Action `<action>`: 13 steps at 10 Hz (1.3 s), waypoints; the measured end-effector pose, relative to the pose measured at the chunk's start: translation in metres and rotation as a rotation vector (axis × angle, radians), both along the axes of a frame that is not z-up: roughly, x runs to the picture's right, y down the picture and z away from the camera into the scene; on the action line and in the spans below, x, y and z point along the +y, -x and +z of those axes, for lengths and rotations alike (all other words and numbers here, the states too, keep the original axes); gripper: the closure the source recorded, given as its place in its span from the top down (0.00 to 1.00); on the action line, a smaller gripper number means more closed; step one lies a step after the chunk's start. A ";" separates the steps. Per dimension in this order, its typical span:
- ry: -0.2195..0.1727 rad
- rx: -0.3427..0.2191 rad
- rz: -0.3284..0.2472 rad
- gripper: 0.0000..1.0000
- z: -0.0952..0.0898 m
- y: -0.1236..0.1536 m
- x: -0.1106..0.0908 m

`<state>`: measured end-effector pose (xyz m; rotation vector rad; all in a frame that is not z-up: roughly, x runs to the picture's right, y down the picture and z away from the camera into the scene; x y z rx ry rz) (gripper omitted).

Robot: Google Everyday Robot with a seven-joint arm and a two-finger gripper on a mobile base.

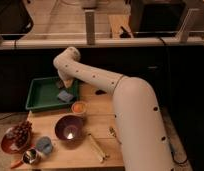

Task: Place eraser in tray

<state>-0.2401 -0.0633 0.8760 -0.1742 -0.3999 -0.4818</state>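
The green tray [39, 98] lies at the table's back left with a pale blue-grey pad [66, 96] in its right end. My gripper [63, 83] hangs from the white arm over the tray's right part, just behind the pad. A small dark bit [59, 85] at the gripper's tip could be the eraser; I cannot tell whether it is held or lies in the tray. A dark patch [100, 92] on the table beside the arm is too vague to name.
An orange cup [79, 106] stands right of the tray. A purple bowl [70, 127] sits in front of it. A plate of grapes [17, 136], a blue cup [43, 145] and a metal cup [30, 156] are front left. A fork [114, 134] and a long tool [97, 148] lie front right.
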 end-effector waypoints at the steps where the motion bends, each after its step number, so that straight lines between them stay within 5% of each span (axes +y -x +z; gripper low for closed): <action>1: -0.046 -0.046 0.010 0.02 0.002 0.023 0.002; 5: -0.248 -0.301 -0.018 0.36 0.022 0.077 0.013; 9: -0.193 -0.385 -0.074 0.75 0.026 0.083 0.025; 13: -0.124 -0.436 -0.081 0.80 0.020 0.086 0.024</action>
